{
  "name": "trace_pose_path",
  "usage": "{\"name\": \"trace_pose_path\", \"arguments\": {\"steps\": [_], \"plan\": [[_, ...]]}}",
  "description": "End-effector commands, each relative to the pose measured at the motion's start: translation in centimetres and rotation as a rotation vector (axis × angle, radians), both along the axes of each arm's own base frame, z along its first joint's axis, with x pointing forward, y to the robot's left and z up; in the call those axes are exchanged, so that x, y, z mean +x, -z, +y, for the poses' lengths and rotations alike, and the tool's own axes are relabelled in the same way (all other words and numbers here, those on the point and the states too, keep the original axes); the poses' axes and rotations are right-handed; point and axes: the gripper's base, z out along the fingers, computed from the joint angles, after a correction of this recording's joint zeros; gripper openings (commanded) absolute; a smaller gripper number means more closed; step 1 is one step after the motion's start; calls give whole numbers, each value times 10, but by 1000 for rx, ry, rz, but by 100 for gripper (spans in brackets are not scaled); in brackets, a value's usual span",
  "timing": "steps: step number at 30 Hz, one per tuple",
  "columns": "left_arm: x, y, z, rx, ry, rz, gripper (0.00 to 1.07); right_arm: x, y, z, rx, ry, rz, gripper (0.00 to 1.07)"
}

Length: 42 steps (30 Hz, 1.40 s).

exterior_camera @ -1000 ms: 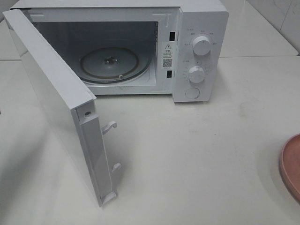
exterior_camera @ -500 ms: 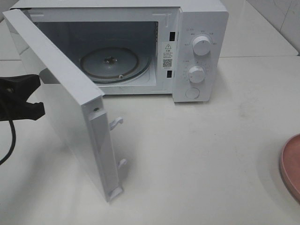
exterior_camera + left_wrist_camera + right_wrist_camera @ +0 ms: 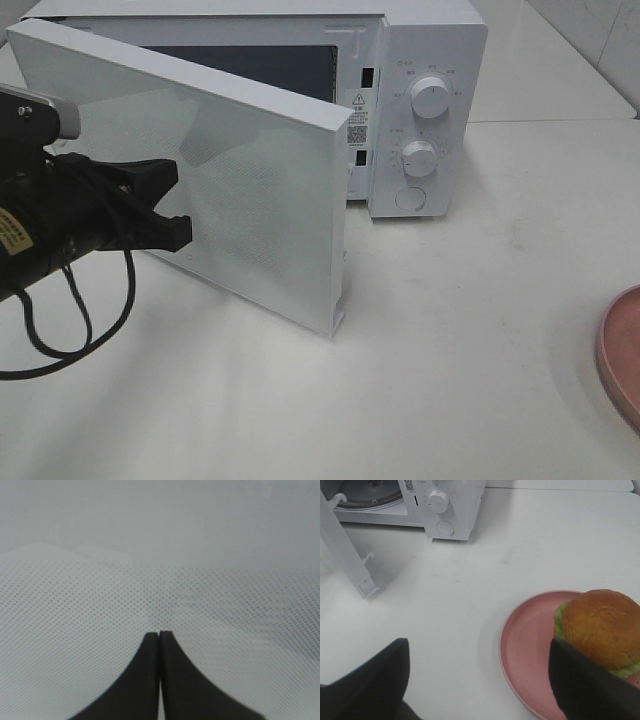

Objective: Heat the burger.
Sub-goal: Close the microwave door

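1. The microwave oven (image 3: 420,100) stands at the far side of the white table (image 3: 450,350). Its door (image 3: 230,190) is hinged at the left and stands partly open, with the free edge swung toward the control panel.
2. The control panel carries an upper knob (image 3: 431,98), a lower knob (image 3: 419,158) and a round button (image 3: 411,198).
3. The left gripper (image 3: 172,205) is positioned at the outer face of the door. In the left wrist view its fingertips (image 3: 150,645) are pressed together with no gap, directly in front of the dotted door window; actual contact with the door cannot be confirmed.
4. A black cable (image 3: 70,330) loops below the left arm.
5. The burger (image 3: 602,630) sits on the pink plate (image 3: 530,645), on the table well to the right of the oven. Only the plate rim shows in the exterior high view.
6. The right gripper (image 3: 480,680) hovers above the table beside the plate, jaws spread wide and empty. One finger (image 3: 580,680) overlaps the burger's near edge in the right wrist view.
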Motion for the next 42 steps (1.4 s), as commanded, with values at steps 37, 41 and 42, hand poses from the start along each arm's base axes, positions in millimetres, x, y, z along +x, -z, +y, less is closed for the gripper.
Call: {"name": "trace_pose_path", "arguments": {"steps": [37,41,42], "plan": [[76,-16,-110,-56,-45,-16,0,-4,1,0,-3,-3,-26,74],[82,-15,-115,-68,-55,-16,0,-4,1,0,-3,-2,-26,74],[85,-14,-117,-75,-65,-12,0,-4,1,0,-3,-2,-26,74]]}}
